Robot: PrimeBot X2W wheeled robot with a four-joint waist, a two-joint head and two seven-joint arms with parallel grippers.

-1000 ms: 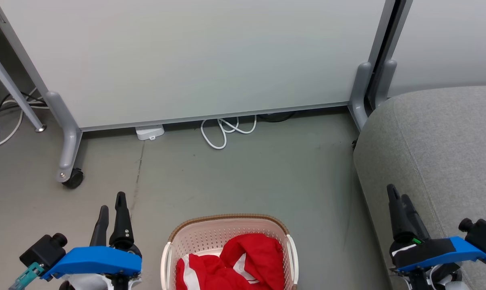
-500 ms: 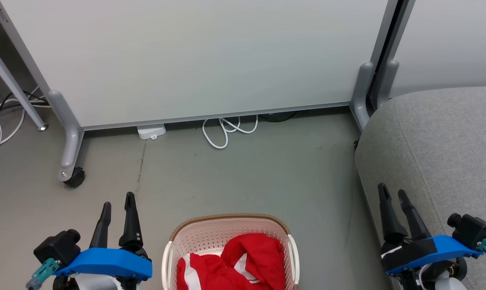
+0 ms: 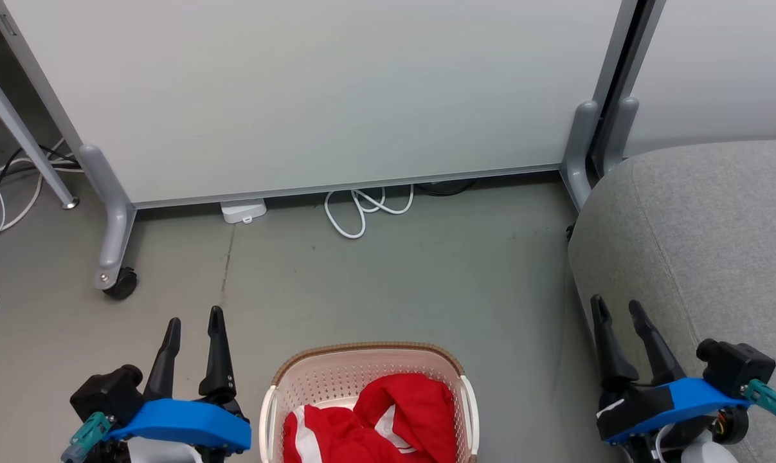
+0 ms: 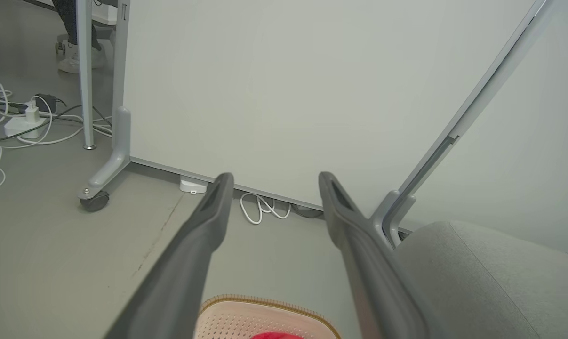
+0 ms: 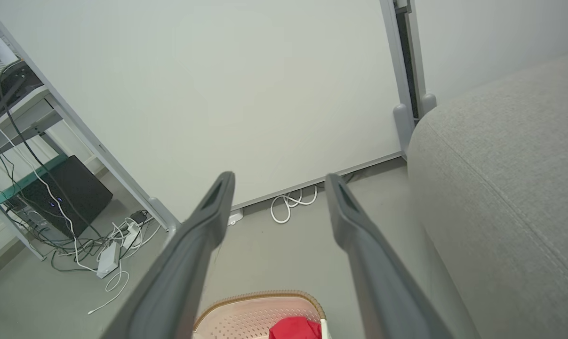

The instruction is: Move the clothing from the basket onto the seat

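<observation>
Grey floor (image 3: 375,283) carries the basket (image 3: 362,350) nearest the robot, with the clothing (image 3: 394,418) heaped inside. Left gripper (image 3: 193,316) and right gripper (image 3: 614,305) flank it, both empty with fingers spread, presumably ready to reach in. Seat (image 3: 715,244) stands right; partition (image 3: 310,96) beyond.

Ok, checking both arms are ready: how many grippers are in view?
2. The left gripper is open, left of the basket; the right gripper is open, by the edge of the seat.
</observation>
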